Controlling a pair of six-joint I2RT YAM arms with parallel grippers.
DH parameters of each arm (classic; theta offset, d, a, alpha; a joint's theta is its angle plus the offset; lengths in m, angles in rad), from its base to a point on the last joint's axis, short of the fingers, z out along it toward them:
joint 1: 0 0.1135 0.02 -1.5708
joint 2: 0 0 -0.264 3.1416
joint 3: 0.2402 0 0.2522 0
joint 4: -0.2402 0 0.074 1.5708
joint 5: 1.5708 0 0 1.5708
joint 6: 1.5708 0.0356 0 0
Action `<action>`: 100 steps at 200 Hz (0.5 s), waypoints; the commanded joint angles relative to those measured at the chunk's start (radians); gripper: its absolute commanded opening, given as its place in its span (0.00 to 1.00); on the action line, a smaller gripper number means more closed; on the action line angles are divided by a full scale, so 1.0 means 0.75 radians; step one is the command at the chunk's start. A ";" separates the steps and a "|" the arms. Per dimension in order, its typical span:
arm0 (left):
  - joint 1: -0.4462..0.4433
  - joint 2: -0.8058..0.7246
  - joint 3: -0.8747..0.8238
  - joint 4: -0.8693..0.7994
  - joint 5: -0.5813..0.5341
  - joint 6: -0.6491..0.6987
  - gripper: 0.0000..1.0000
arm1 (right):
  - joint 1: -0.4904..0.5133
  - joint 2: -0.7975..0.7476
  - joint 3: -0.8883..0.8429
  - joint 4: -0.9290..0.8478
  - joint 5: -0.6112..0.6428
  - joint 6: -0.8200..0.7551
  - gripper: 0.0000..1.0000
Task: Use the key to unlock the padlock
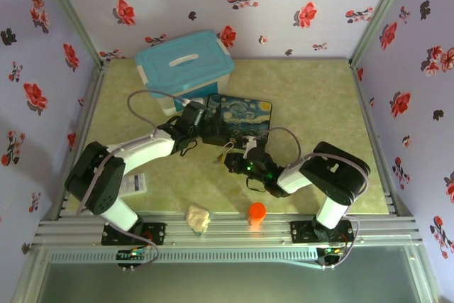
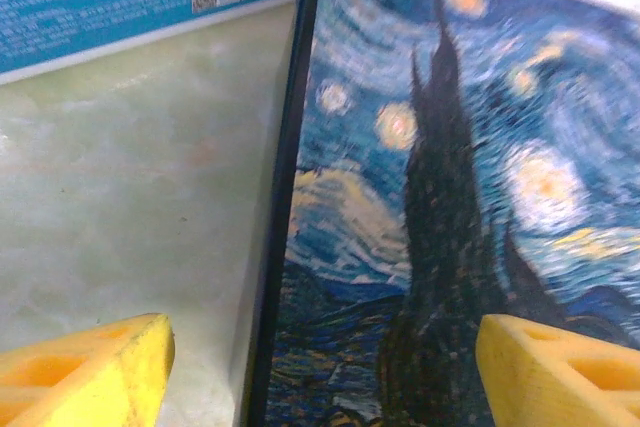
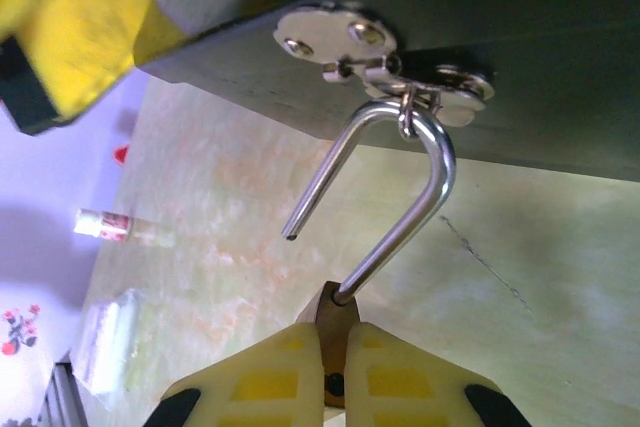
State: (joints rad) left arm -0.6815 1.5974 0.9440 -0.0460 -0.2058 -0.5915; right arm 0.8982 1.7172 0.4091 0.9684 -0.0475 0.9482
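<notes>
1. Two yellow fingers of the right gripper (image 3: 332, 335) are clenching the small brass body of the padlock (image 3: 440, 162) from both sides. We are judging that this grip is there to keep the lock from swinging.
2. The pads are covering nearly all of that body, so we are not able to tell whether the key is sitting in it.
3. Moving outward, the shackle is rising from the body. One leg is hanging free, with its tip apart from the body, and we are reading that as a lock already sprung.
4. The shackle's bend is hooking through the little ring of the silver hasp (image 3: 335, 32). That is why the padlock is hanging off the dark side of the tin box (image 3: 540, 77), with the green table (image 3: 520, 307) showing beyond it.
5. Further out, the left gripper (image 2: 322, 357) is standing wide apart and gripping nothing. It is straddling the box's edge, with one finger over the table and the other over the painted lid. We are guessing it is placed there to steady the box against the right arm's pull.
6. Furthest out, an orange cap (image 1: 256, 211) is sitting by the near rail, well apart from the work, and a blue tub (image 1: 186, 65) is standing just behind the box.
</notes>
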 commanded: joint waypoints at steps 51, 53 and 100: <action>-0.026 0.121 0.036 -0.137 -0.026 0.114 0.64 | -0.019 0.009 -0.098 -0.124 0.201 0.251 0.04; -0.026 0.123 0.032 -0.137 -0.025 0.110 0.64 | -0.018 0.007 -0.099 -0.128 0.210 0.255 0.04; -0.065 0.106 -0.047 -0.119 -0.010 0.062 0.59 | -0.009 0.098 -0.116 0.108 0.232 0.297 0.03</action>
State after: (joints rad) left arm -0.7132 1.6459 0.9710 -0.0345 -0.2096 -0.5426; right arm 0.8883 1.7355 0.3454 1.0256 0.0757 1.1202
